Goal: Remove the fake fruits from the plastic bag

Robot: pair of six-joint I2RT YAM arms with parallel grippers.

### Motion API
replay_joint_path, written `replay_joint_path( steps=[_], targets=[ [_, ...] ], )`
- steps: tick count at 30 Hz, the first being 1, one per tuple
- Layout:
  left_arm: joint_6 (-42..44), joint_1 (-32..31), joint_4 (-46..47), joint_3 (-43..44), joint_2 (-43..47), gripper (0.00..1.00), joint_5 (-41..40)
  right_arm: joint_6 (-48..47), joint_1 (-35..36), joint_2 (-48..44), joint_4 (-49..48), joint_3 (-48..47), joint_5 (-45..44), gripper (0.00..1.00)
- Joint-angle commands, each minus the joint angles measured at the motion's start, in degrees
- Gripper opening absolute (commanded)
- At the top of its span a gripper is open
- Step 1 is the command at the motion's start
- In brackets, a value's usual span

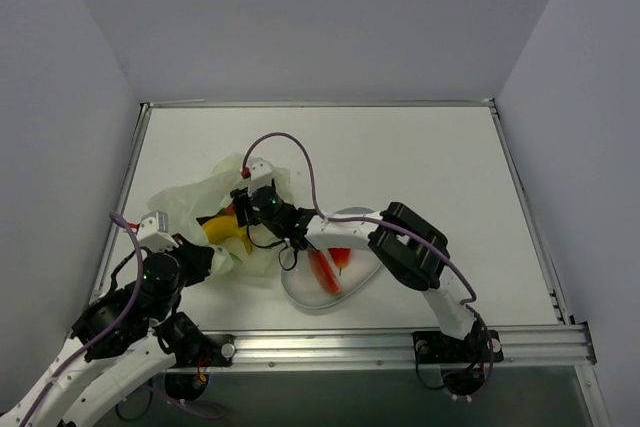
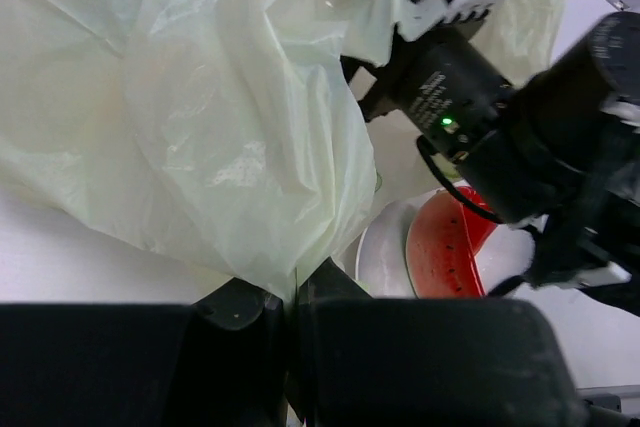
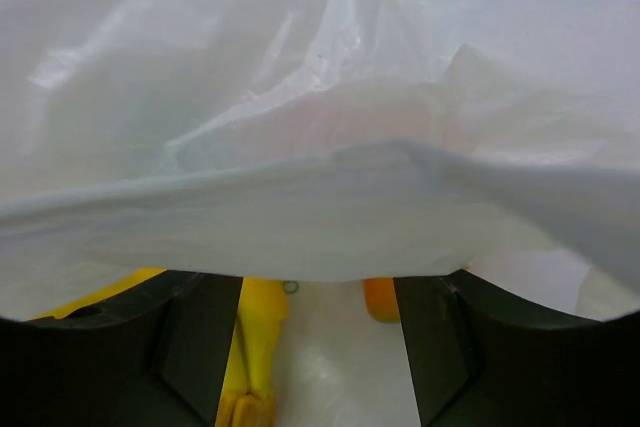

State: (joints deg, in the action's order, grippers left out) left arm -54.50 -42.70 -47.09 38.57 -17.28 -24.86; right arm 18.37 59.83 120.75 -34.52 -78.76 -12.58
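Right wrist: banana (image 3: 262,322) btwn fingers of spread right claw (image 3: 320,342) — under bag (image 3: 320,147).

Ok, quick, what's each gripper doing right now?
Left gripper: shut on the thin translucent pale yellow-green plastic bag.
Right gripper: jaws open, holding nothing, yellow plastic banana just ahead.

The plastic bag (image 1: 195,202) lies on the left half of the table (image 1: 420,167). The plate (image 1: 300,299) sits just to its right and nearer, with fruit pieces (image 1: 326,269) on it. A banana (image 1: 224,229) lies at the bag's near side, seemingly under its film, between the left gripper (image 1: 212,257) and the right gripper (image 1: 240,219).
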Motion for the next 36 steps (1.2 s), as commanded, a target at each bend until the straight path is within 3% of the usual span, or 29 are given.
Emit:
replay_joint_path(
  steps=[1, 9, 20, 23, 26, 30, 33, 36],
  targets=[
    [1.6, 0.2, 2.8, -0.1, -1.0, 0.02, 1.0, -3.1, -0.2, 3.8, 0.0, -4.5, -5.7, 0.57],
    [2.6, 0.2, 2.4, 0.5, -0.3, 0.02, 0.0, -5.2, -0.4, 6.3, 2.9, -5.9, -7.1, 0.7],
    [3.2, 0.2, 5.6, -0.7, -2.0, 0.02, 1.3, -9.5, -2.2, 12.5, 6.9, -14.2, -7.8, 0.72],
    [3.3, 0.2, 6.2, -1.1, -2.5, 0.02, 1.0, -10.4, -2.6, 14.1, 7.0, -15.9, -7.6, 0.82],
    [3.4, 0.2, 7.0, -1.9, -2.8, 0.02, 1.0, -9.8, -3.2, 15.0, 5.6, -17.1, -6.8, 0.75],
    [3.6, 0.2, 7.6, -2.4, -3.4, 0.02, 0.3, -9.1, -3.3, 15.2, 4.2, -17.7, -5.9, 0.42],
    [3.9, 0.2, 8.3, -2.4, -3.9, 0.03, 0.1, -8.1, -3.1, 12.4, 2.8, -14.8, -5.1, 0.3],
    [4.5, 0.2, 10.0, -2.5, -4.8, 0.02, -0.2, -5.7, -3.1, 6.1, 0.4, -7.6, 0.2, 0.26]
  ],
)
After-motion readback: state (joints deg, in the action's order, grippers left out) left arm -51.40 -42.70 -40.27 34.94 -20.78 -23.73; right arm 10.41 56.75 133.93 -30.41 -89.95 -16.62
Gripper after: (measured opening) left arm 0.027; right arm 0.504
